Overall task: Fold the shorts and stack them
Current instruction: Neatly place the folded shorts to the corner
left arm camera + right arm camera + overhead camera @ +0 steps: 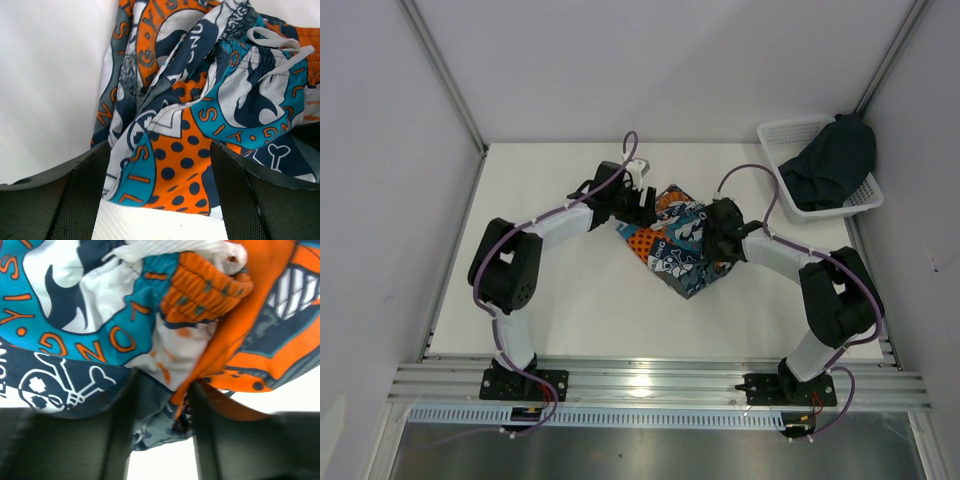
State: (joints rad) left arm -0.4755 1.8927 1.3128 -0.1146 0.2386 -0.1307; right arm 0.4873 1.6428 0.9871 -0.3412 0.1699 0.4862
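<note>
Looking at this one, everything hinges on how the printed shorts (672, 245) sit between the two arms. They're a crumpled bundle on the surface (560, 300), not flat at all, and both grippers are right up against them from opposite sides.

Left gripper (160, 150) is released, with its jaws spread wide. The fabric lies straight ahead of it and a loose edge reaches in between the fingers (85, 195), but nothing is pinched. Further ahead and off to its right you can see the white drawstring (280, 42).

Right gripper (162, 385) is the tricky one. Its jaws are fairly close together and a fold of the print is bunched in the gap, with the orange elastic waistband (205, 290) just ahead of it. Honestly I can't tell whether it's really clamping that fold or the cloth is only sitting there.

From the top view the bundle's longer run looks roughly along the line between the two grippers, though it's so scrunched I wouldn't swear to it. Neither arm is clearly nearer, since both are touching it. My guess is the next move needs the waistband end found and pulled out so the shorts go flat before any fold happens.

The plain dark shorts (832, 165) are well off beyond the right gripper, draped in the white basket (782, 135), so stacking looks a long way off.
</note>
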